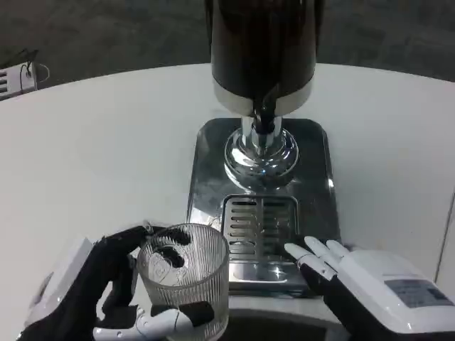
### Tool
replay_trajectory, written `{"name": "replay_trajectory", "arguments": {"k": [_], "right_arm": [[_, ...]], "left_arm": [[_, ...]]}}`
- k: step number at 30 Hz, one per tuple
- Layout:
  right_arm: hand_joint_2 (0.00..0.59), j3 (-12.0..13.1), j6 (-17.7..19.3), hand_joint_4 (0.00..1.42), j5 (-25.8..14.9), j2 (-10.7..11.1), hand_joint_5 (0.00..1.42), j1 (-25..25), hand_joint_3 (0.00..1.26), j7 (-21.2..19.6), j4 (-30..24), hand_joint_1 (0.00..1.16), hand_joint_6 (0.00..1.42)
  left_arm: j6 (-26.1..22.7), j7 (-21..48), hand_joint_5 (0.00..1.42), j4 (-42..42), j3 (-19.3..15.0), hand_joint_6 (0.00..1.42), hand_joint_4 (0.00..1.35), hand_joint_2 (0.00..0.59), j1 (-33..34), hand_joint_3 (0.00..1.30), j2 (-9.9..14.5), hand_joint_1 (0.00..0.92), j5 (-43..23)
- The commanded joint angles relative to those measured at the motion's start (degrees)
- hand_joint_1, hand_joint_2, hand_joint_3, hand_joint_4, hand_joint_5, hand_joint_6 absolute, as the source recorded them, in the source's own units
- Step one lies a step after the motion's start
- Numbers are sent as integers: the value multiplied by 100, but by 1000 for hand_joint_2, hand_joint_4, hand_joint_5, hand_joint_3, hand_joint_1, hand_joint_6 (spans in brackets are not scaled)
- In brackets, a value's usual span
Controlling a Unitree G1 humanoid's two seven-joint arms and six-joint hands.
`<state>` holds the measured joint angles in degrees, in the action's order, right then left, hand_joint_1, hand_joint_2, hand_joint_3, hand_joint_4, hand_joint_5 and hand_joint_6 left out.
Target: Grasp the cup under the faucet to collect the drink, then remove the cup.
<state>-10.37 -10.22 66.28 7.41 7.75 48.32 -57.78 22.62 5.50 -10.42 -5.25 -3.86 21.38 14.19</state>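
Note:
A clear ribbed glass cup [187,278] is held upright above the white table at the lower left, beside the dispenser's steel base. My left hand [106,288] wraps around it, thumb across the front and fingers behind. The dark drink dispenser [261,50] stands at top centre, its black faucet [264,122] above the chrome foot. The slotted drip tray [258,226] lies below the faucet with nothing on it. My right hand [359,283] hovers at the lower right, fingers extended over the front corner of the steel base.
The polished steel base [320,185] takes up the table's centre. A white device with a cable [18,77] sits at the far left edge. The round table's far rim curves behind the dispenser.

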Motion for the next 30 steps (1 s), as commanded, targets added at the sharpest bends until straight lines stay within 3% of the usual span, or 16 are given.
{"name": "replay_trajectory", "arguments": {"k": [1,10,22,30], "right_arm": [[454,-16,45,0,50,-39,0,61,74,49,8,601,0],[454,-101,20,0,84,-137,0,40,74,32,35,601,0],[463,-157,82,0,70,-249,0,265,74,8,-140,591,0],[464,-52,105,0,-79,-216,0,380,74,-2,-219,587,0]], "left_arm": [[114,-62,1379,-4,65,1424,1148,0,81,1000,-68,589,34],[91,-224,1379,330,187,1424,1148,0,478,1000,-202,589,262],[141,-796,1375,1764,559,1424,1148,0,1986,1000,-347,590,947],[15,-1242,1366,2464,747,1424,1148,0,2713,1000,-356,590,1319]]}}
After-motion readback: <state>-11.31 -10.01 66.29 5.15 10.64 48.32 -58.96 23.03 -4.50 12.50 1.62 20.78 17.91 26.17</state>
